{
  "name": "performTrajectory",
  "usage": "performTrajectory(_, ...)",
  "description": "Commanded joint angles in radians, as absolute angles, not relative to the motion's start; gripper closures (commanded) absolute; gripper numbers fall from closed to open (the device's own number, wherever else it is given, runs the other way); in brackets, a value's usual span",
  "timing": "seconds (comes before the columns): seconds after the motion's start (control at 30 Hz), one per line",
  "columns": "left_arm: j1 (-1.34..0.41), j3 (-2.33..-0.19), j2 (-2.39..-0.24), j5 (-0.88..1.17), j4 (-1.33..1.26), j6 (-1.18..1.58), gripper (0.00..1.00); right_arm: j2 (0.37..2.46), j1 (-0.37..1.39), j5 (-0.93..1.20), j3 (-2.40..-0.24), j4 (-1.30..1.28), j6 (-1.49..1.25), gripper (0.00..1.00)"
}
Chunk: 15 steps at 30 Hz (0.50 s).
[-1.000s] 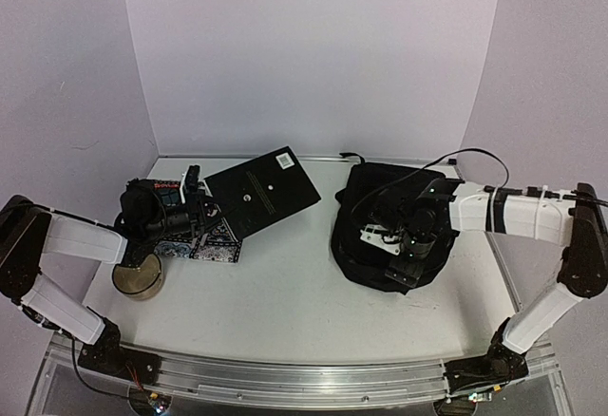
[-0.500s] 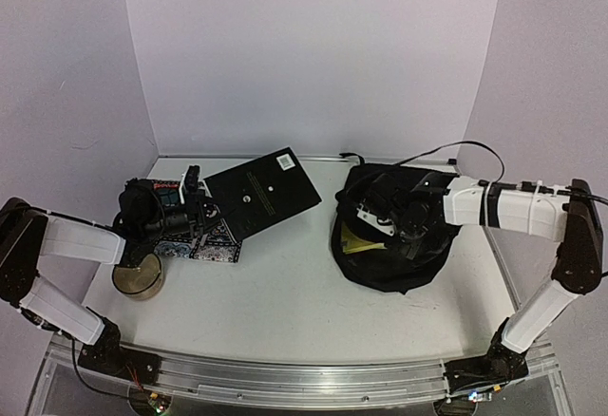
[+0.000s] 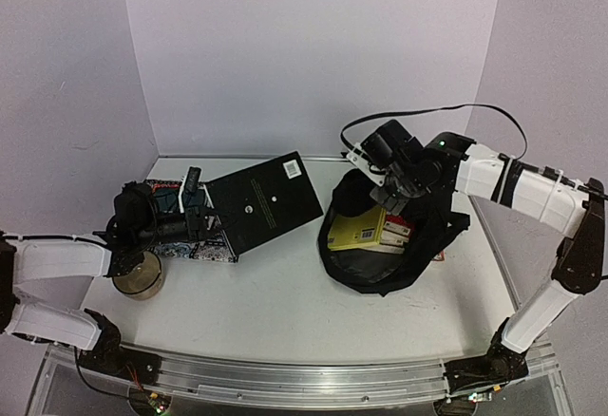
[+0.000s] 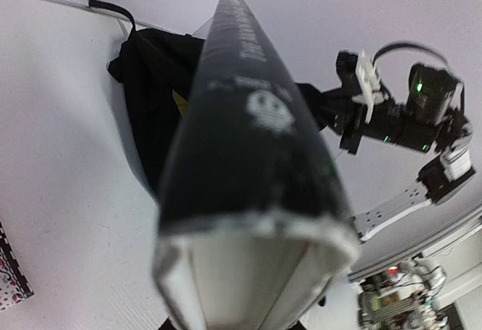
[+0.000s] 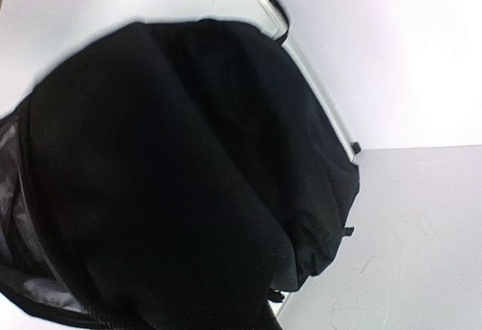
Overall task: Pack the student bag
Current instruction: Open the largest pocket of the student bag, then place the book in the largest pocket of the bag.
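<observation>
The student bag, a soft black backpack, lies at the right of the table with its mouth held open. A yellow book and a red-edged book lie inside it. My right gripper is shut on the bag's upper flap and holds it raised. In the right wrist view black bag fabric hides the fingers. My left gripper is shut on a flat black hardcover book, tilted up at the left. That book runs edge-on away from the left wrist camera toward the bag.
A patterned book lies under the left gripper, with a teal item behind it. A round brownish tin stands by the left arm. The table's back wall is close behind the bag. The right arm hangs above the bag.
My right gripper has shut on the bag's flap and pulled it up and back, baring the books inside. The left gripper and its black book have shifted slightly.
</observation>
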<state>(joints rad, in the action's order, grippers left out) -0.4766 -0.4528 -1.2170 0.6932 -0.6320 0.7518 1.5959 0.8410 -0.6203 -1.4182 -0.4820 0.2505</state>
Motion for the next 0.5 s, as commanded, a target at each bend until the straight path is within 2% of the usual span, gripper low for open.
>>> performTrajectory(0.0, -0.572, -0.528, -1.052, 0.532, -0.519, 0.454, 1.00, 1.587, 0.849, -0.650, -1.548, -0.411, 0.223, 1.00)
performTrajectory(0.23, -0.674, -0.506, -0.902, 0.324, -0.383, 0.208, 1.00, 1.631, 0.848, -0.602, -1.681, -0.358, 0.156, 1.00)
performTrajectory(0.47, -0.959, -0.534, -0.922, -0.006, -0.331, -0.044, 1.00, 1.657, 0.846, -0.541, -1.720, -0.311, 0.088, 1.00)
